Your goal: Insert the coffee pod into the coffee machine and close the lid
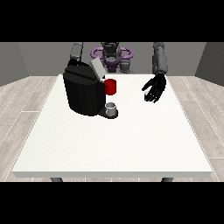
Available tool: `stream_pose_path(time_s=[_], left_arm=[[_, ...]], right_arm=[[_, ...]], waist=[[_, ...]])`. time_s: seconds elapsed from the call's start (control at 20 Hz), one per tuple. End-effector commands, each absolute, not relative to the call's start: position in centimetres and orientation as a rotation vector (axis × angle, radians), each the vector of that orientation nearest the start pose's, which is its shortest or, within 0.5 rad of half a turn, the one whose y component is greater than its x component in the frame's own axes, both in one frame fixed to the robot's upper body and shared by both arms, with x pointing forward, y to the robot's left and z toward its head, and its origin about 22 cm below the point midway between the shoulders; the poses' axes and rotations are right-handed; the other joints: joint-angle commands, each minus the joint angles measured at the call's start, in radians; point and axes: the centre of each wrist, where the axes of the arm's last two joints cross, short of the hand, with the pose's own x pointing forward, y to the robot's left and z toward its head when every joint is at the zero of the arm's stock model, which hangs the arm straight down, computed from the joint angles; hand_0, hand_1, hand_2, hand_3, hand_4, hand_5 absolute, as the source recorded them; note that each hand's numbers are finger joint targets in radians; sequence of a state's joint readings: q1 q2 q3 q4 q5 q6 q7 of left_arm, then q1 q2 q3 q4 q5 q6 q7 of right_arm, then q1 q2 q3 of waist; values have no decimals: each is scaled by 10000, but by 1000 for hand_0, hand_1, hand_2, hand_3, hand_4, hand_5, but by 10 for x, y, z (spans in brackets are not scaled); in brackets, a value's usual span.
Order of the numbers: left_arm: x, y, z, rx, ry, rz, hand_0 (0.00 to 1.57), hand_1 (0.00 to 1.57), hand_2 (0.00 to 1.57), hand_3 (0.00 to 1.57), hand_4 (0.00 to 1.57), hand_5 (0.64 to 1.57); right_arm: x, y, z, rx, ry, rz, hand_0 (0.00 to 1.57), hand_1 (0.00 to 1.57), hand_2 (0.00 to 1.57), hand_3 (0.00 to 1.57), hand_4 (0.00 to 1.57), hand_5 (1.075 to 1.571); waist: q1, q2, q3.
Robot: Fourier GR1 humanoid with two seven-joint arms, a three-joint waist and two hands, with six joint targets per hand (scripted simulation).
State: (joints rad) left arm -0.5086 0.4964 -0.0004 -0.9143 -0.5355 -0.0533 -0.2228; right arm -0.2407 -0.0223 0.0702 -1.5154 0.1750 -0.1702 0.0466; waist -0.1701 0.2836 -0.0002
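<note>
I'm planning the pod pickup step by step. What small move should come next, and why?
Probably bring the hand at the view's right toward the red coffee pod. That hand hangs open and apart from it, while the pod stands beside the coffee machine, whose lid is up.

A single front view looks from across the large white rectangular table, raised and tilted down, facing the humanoid robot with the purple-ringed torso, small at the top. The table's near edge runs along the bottom of the scene; pale wood-plank flooring and grey walls frame both sides. No second view shares the scene.
</note>
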Motion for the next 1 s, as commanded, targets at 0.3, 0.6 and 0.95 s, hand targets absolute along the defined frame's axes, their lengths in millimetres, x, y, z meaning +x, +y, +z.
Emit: stream_pose_path(time_s=[0.3, 0.6, 0.95], left_arm=[[365, 341, 30, 8088, -12990, -11352, 826, 826, 998, 857, 340, 1571], [372, 353, 39, 8012, -12154, -12355, 789, 789, 960, 845, 392, 1571], [375, 343, 22, 7740, -12634, -12441, 1124, 1124, 1198, 1089, 394, 1571]], right_arm=[[295, -177, 28, -1621, -16822, 1774, 0, 0, 0, 0, 0, 1571], [299, -186, 14, -1298, -16582, 1677, 0, 0, 0, 0, 0, 1571], [296, -199, 5, -1544, -16068, 1736, 0, 0, 0, 0, 0, 1571]], waist=[[-86, -7, 1], [80, -68, 2], [65, -350, -1]])
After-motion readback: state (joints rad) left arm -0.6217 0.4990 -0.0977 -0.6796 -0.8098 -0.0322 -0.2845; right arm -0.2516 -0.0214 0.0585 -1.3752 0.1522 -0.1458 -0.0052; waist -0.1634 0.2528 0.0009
